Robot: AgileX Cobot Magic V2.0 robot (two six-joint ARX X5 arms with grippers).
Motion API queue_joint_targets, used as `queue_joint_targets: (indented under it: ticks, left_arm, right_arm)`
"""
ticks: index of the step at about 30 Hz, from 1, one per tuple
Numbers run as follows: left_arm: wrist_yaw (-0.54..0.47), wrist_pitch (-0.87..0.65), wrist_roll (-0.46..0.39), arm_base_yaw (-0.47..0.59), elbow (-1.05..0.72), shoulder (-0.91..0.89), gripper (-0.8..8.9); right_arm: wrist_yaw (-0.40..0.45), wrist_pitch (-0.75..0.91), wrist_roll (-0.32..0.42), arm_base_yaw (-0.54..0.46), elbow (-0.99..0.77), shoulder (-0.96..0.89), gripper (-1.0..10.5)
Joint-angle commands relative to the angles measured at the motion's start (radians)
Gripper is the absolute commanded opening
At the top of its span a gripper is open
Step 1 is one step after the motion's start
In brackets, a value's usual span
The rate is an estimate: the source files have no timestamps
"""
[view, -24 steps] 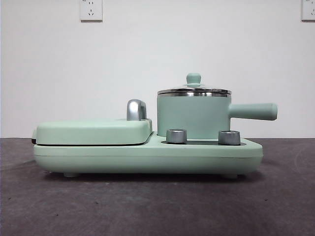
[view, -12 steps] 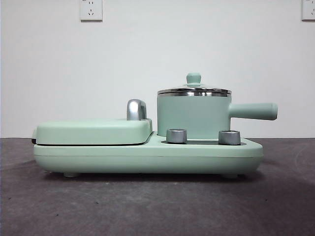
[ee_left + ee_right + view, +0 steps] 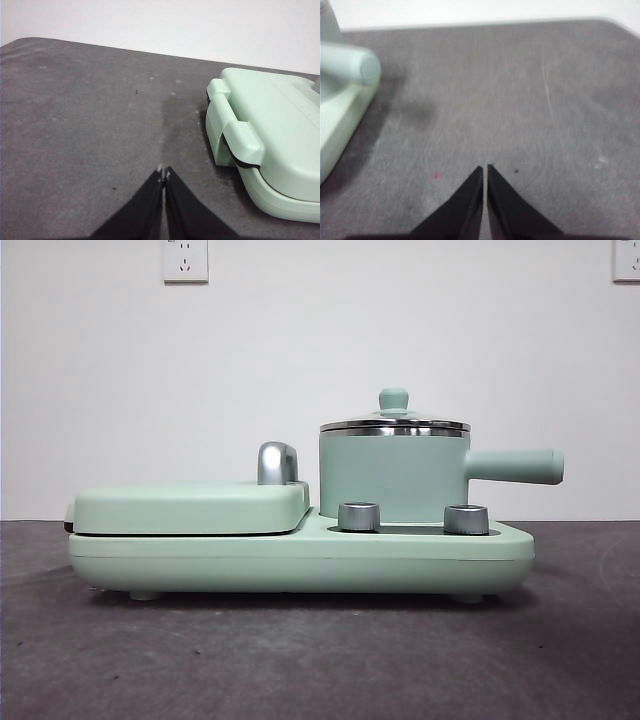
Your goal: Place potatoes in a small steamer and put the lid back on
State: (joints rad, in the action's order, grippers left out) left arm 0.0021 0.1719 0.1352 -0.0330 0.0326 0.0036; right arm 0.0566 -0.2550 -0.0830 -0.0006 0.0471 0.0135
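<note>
Grey table (image 3: 320,660) — lid (image 3: 394,423) on small steamer (image 3: 392,475)

One steamer (image 3: 394,476), one lid (image 3: 394,424), two knobs (image 3: 359,517), two wall sockets (image 3: 185,260)

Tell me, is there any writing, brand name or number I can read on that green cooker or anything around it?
None can be read.
The grill cover bears faint raised marks near one edge, too blurred to read.
The small steamer, lid, two knobs and wall sockets show no text.
</note>
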Motion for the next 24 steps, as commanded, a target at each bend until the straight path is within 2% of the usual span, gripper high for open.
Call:
queue_joint_targets:
  ticks: [1,6,24]
  left_arm:
    - [-0.002,-0.012,0.005,0.001,-0.019,0.000,0.07]
    - [-0.002,-0.011,0.005,0.000,-0.019,0.000,0.07]
    - [-0.002,-0.012,0.005,0.000,-0.019,0.000,0.07]
  right_arm:
    - [0.005,0.032,0.044,0.002,-0.016,-0.010,0.1]
    - [0.003,0.082,0.047,0.002,-0.036,-0.010,0.1]
    - [0.003,0.098,0.065,0.002,-0.036,-0.010,0.1]
